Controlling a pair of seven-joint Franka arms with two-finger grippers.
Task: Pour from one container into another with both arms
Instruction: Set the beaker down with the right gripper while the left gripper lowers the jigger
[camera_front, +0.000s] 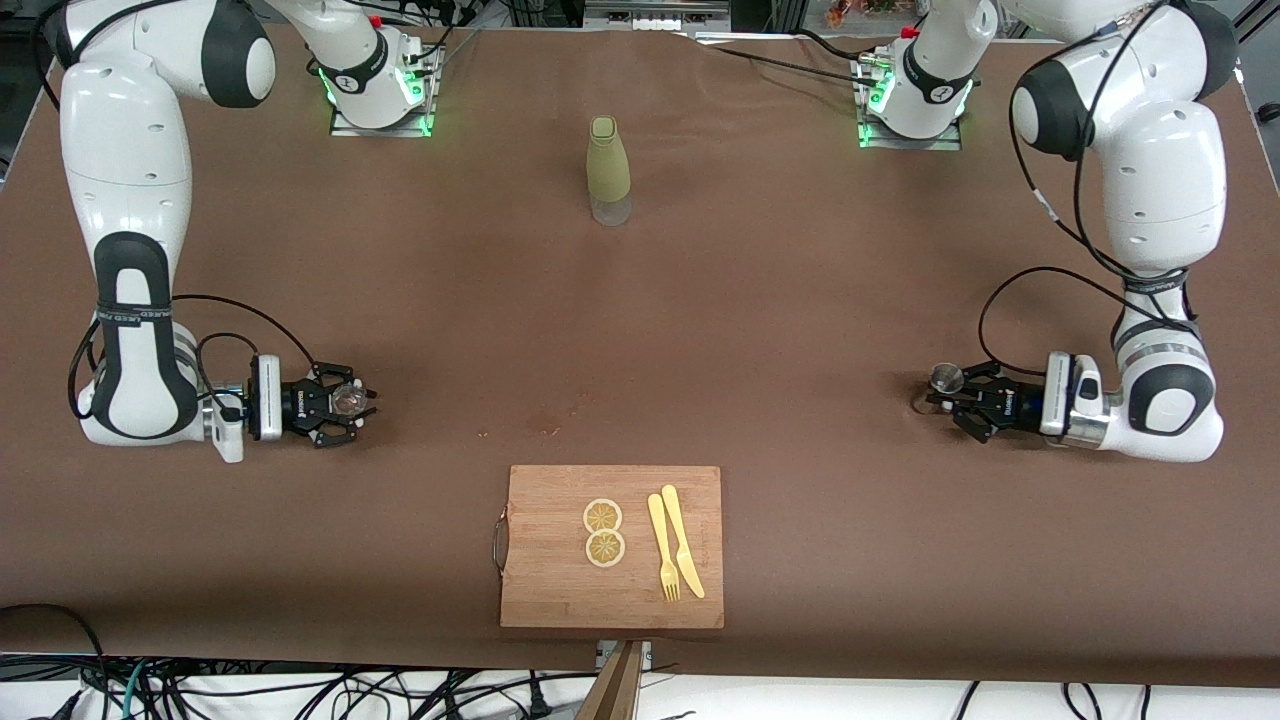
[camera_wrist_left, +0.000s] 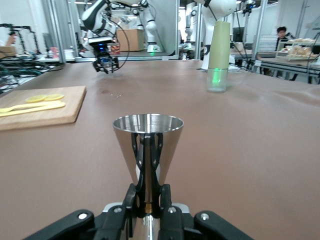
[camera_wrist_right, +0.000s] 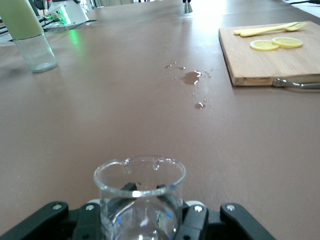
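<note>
My left gripper (camera_front: 953, 396) (camera_wrist_left: 148, 161) is low at the table toward the left arm's end. It is shut on the narrow waist of an upright steel jigger (camera_front: 944, 380) (camera_wrist_left: 148, 142). Low at the right arm's end, my right gripper (camera_front: 345, 403) (camera_wrist_right: 145, 195) is shut on a small clear glass beaker (camera_front: 348, 398) (camera_wrist_right: 140, 185) with a pour lip, its fingers on either side of the wall. Whether either vessel rests on the brown cloth, I cannot tell. What the beaker holds is unclear. In the left wrist view the right gripper (camera_wrist_left: 105, 63) shows small in the distance.
An olive bottle with a clear base (camera_front: 608, 172) (camera_wrist_left: 218, 55) (camera_wrist_right: 29, 37) stands midway between the arm bases. A wooden cutting board (camera_front: 545, 580) (camera_wrist_left: 65, 107) (camera_wrist_right: 260, 67) near the front camera carries two lemon slices, a yellow fork and knife. Wet spots (camera_front: 545, 432) (camera_wrist_right: 190, 77) lie beside it.
</note>
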